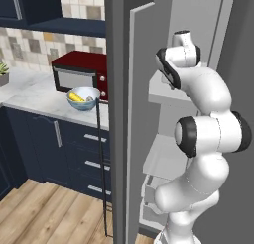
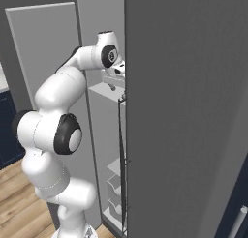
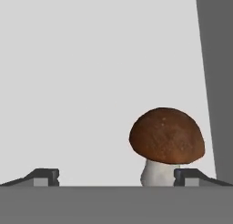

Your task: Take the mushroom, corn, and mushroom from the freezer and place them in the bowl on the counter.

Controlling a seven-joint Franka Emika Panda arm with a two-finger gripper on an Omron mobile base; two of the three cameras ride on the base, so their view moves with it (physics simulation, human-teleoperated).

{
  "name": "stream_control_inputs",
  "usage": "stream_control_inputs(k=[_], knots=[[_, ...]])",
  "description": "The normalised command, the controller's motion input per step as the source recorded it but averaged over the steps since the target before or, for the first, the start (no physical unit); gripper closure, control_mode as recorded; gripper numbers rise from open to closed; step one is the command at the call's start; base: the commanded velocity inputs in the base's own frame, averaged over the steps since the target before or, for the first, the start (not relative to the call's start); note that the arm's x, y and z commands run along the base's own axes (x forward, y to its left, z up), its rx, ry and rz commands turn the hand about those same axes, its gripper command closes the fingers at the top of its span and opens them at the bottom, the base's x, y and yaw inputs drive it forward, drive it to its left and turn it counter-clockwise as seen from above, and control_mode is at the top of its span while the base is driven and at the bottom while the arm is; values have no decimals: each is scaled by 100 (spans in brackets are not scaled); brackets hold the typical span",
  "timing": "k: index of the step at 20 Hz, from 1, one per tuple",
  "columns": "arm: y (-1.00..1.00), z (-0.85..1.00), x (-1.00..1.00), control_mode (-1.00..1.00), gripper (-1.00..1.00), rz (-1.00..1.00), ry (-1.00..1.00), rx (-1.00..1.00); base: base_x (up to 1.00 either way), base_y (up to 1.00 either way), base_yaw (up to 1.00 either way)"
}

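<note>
Kitchen scene, rendered, with wood plank floor and tiled backsplash.

Left base view: white-grey marbled stone counter (image 1: 34, 96) over dark navy cabinets is carrying a dark red microwave (image 1: 81, 72) and, just in front of it near the counter's right end, one small round glossy blue-grey bowl (image 1: 83, 99). One short yellow corn cob (image 1: 76, 96) is already lying in the bowl; whether a mushroom is lying beside it is too small to tell. Tall dark-grey freezer (image 1: 163, 153) with pale shelved interior is standing open, and the white arm is reaching in at upper-shelf level.

Right base view: the same arm is bending into the freezer's upper shelf (image 2: 104, 89); the hand is partly hidden behind the dark door edge.

Hand view: one brown-capped, white-stemmed mushroom (image 3: 166, 143) is lying on its side on the pale shelf floor, towards the shelf's right side wall. The gripper (image 3: 116, 177) is pointing at it with jaws spread fully apart and nothing between them; the mushroom is sitting just behind the right fingertip (image 3: 186, 175), off-centre.

Judgement: a mushroom pickup is in hand, at the approach stage. Next move is calling for a sideways shift toward the mushroom so it centres between the jaws, then advancing and closing on the cap or stem.

Count: mushrooms seen 1, corn 1, bowl 1.
</note>
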Motion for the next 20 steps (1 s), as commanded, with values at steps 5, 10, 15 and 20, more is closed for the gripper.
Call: stream_control_inputs(k=[5,10,15,20], knots=[[-15,-21,0,-100,-100,0,-16,2,0,0,0],[0,-1,0,-100,-100,0,-10,3,0,0,0],[6,-8,3,-100,-100,-6,-3,3,0,0,0],[53,3,42,-100,-100,-20,-23,10,0,0,0]])
